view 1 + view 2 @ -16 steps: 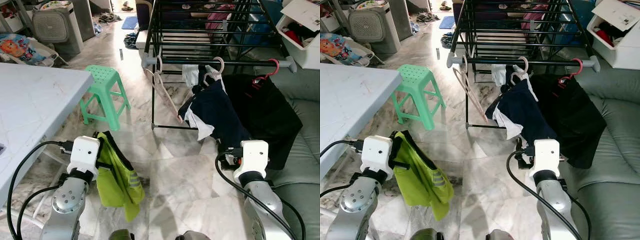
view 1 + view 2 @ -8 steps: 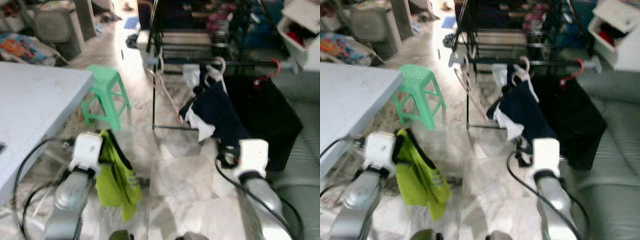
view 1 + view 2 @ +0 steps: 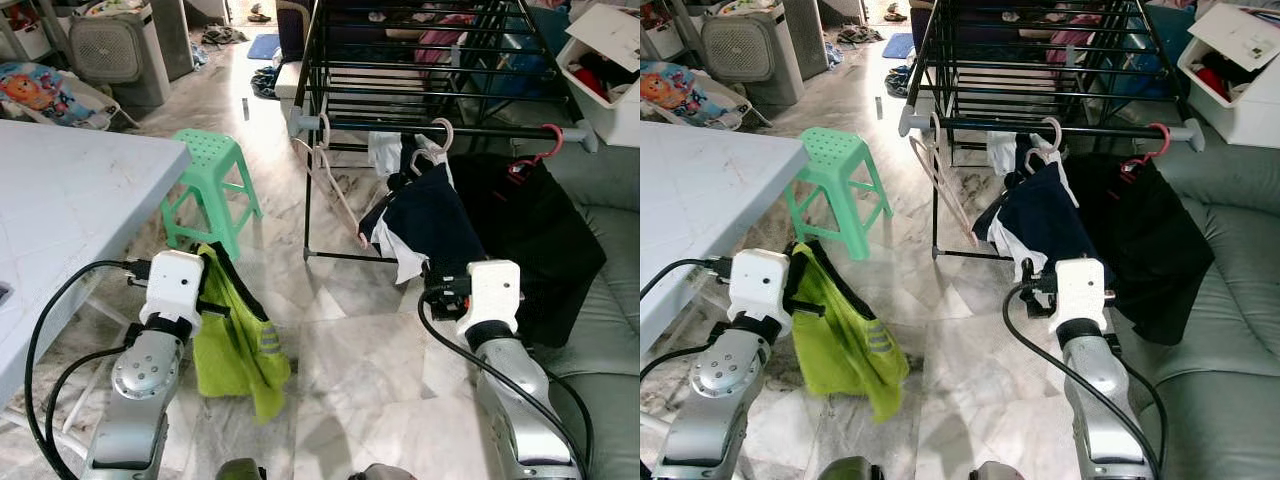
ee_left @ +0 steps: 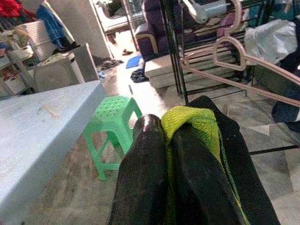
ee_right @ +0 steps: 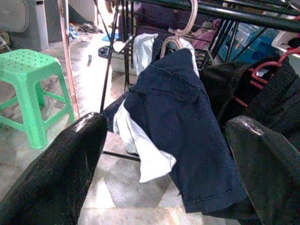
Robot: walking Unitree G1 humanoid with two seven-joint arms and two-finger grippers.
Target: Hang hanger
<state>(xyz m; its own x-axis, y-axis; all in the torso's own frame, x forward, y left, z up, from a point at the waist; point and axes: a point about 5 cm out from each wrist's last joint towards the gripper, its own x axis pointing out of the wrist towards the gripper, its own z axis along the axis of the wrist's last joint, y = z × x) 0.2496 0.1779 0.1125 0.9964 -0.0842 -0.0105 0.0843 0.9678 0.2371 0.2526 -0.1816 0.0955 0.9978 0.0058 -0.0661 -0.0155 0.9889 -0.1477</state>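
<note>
A: Where is the hanger?
B: Bare on the rack; from the left claw point(image 4: 166, 154), low by the tabletop point(image 3: 60, 200), a lime shirt point(image 3: 235, 340) with dark trim droops toward the marble floor point(image 3: 340, 340).
A: And the right claw point(image 5: 164, 164)?
B: Spread wide, holding nothing, facing a navy garment point(image 3: 430, 215) on the rack point(image 3: 420, 60).
A: Anything around?
B: A green stool point(image 3: 210, 175) between tabletop and rack; a bare pink hanger point(image 3: 335, 185), a black garment point(image 3: 525, 230) on a red hanger point(image 3: 535, 150); a white bin point(image 3: 600, 60) holding red cloth.

Left end effector point(image 4: 166, 140) pinching green garment point(image 4: 197, 126); beyond, green stool point(image 4: 112, 124), pink hangers point(image 4: 234, 56), table point(image 4: 42, 126).
</note>
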